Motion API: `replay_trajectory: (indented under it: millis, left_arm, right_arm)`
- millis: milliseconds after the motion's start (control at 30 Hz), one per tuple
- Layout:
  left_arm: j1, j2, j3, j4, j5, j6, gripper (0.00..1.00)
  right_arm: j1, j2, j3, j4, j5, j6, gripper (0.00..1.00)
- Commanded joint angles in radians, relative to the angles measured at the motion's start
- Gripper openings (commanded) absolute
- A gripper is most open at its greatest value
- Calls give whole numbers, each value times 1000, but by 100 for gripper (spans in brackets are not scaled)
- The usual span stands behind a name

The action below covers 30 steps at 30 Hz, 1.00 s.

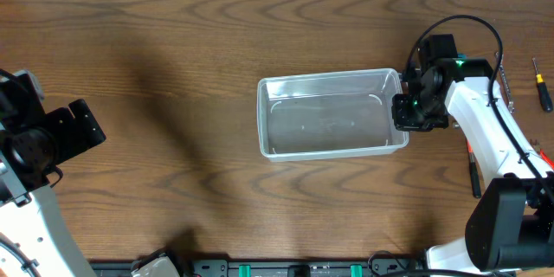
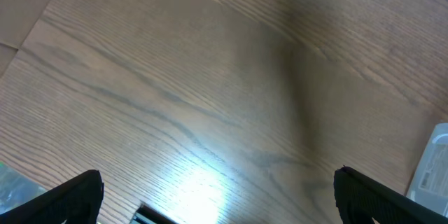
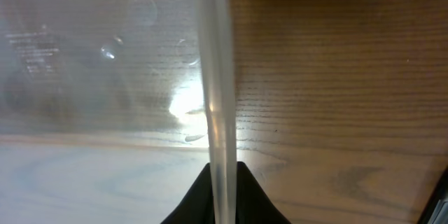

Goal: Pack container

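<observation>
The clear plastic container (image 1: 329, 114) sits empty near the middle of the table. My right gripper (image 1: 403, 112) is shut on the container's right rim; in the right wrist view the rim (image 3: 213, 91) runs straight up from between the two black fingers (image 3: 222, 194). My left gripper (image 2: 217, 196) is open and empty, with its fingertips far apart over bare wood at the far left of the table (image 1: 52, 134). A corner of the container shows at the right edge of the left wrist view (image 2: 434, 164).
A screwdriver (image 1: 540, 85) lies at the far right edge of the table, with other hand tools (image 1: 473, 173) beside the right arm. The wooden table (image 1: 173, 69) spreads between the arms.
</observation>
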Motion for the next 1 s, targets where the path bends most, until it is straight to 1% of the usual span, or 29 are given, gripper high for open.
replay_trajectory:
  millis: [0,100,133,267,300,400,500,600,733,833,900,967]
  left_arm:
    - [5,4,11,0,10,-13,98]
    - [5,4,11,0,10,-13,98]
    - [5,4,11,0,10,-13,98]
    - [5,4,11,0,10,-13,98]
    - [5,4,11,0,10,-13,98]
    - [5,4,11,0,10,-13,98]
    - [5,4,11,0,10,-13,98]
    - [5,4,11,4,10,-13,98]
    - [5,4,11,8,10,-13,98]
    - [5,4,11,8,10,-13,98]
    - [5,4,11,8,10,-13,98]
    - [5,4,11,8,10,-13,98]
  right_arm:
    - [8,-19,-6,-3,-16,-17,20]
    - [8,-19,-6,-4,-18,-16,35]
    - [8,-19,-6,-4,-20,-16,38]
    - [8,-19,-6,-5,-23,-16,57]
    - [8,-19,-5,-5,-23,-14,64]
    - [8,-19,-5,-3,-27,-13,75]
    - [8,-19,0,3,-59,-13,81]
    - [8,-19,14,3,-87,-7,83]
    - [8,-19,38,-2,-85,42,84]
    - [8,-19,42,0,-74,48,84]
    - [8,-19,42,-5,-52,48,80]
    - [8,-19,42,-12,-35,48,66]
